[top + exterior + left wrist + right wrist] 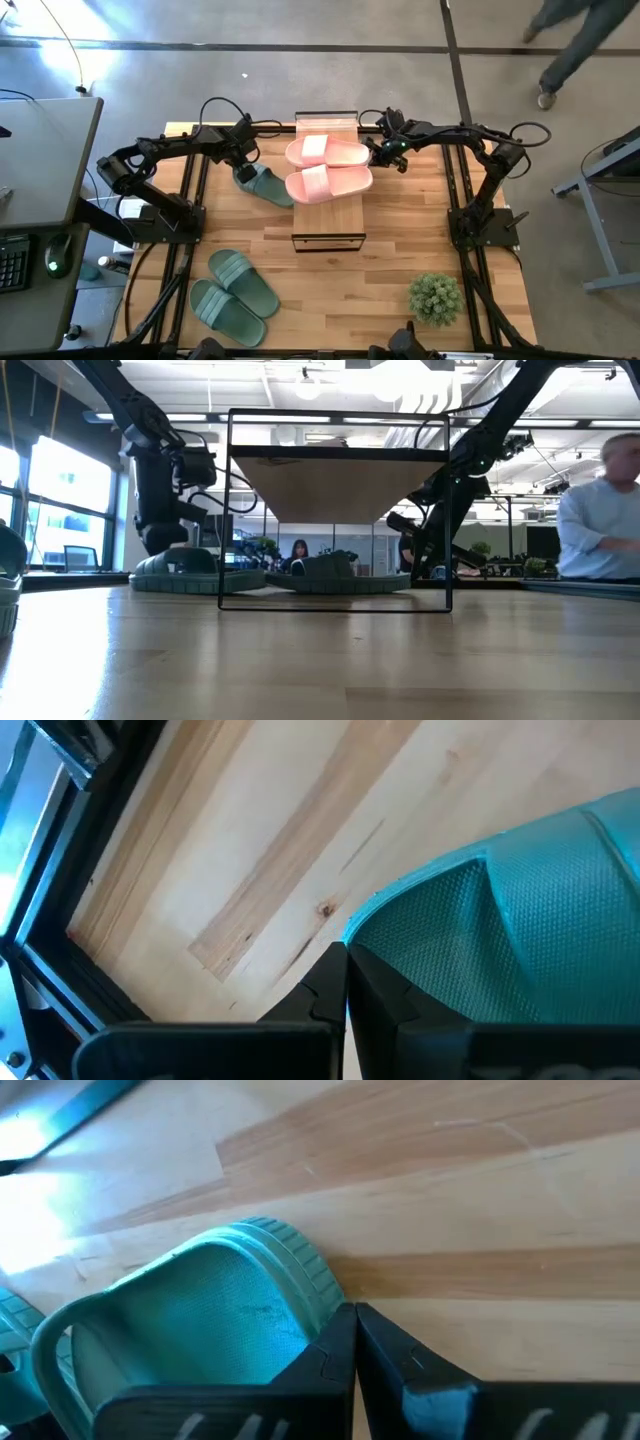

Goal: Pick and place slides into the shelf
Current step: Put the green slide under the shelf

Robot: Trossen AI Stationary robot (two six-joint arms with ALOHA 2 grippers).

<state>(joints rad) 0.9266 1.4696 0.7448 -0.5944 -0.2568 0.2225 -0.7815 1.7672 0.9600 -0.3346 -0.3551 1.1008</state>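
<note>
- Two pale pink rubber slides [327, 166] lay atop the narrow light-wood shelf [328, 212] at table centre.
- A sage-green slide [264, 184] lay at the shelf's nine o'clock, beside the closed left gripper [243, 155].
- Two green slides [233, 295] rested at seven o'clock.
- The right gripper [385, 152], at two o'clock, was closed beside another green slide [200, 1320].

open-plan office, desks [90, 568], ceiling lights [305, 390]

Green slide [266, 185] beside the shelf [328, 215]: one end hidden under the left claw [243, 160]. A further green slide [200, 1325] in the right wrist view is covered from above by the shelf plank. Low view: slide [8, 585] cut off at the frame edge. Person [575, 45] on the floor in the high view: cropped by the frame. Distant figure [298, 555] behind the shelf: too small to tell.
</note>
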